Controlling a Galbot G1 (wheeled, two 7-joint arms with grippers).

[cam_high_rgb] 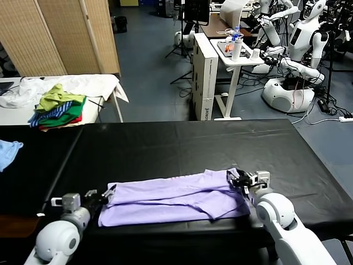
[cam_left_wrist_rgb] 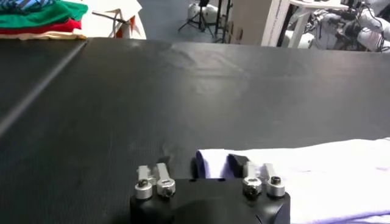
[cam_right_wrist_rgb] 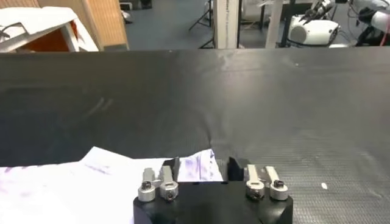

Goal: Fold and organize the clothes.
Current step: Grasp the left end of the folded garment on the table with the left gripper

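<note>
Lavender T-shirt [cam_high_rgb: 176, 199] lies folded flat along the near edge of the black table [cam_high_rgb: 182, 146]; my left gripper [cam_high_rgb: 108, 194] and right gripper [cam_high_rgb: 238, 179] are each still closing on one end.

Both arms are glossy white with rounded, bulbous joint housings. Each black pincer, left [cam_high_rgb: 108, 194] and right [cam_high_rgb: 236, 179], carries silver metal knuckles fastened with small screws.

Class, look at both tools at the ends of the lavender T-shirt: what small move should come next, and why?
Probably lift both ends together. The left tool and right tool each sit at an end of the T-shirt, which lies in a long band on the black table; the right is still closing on its edge.
</note>
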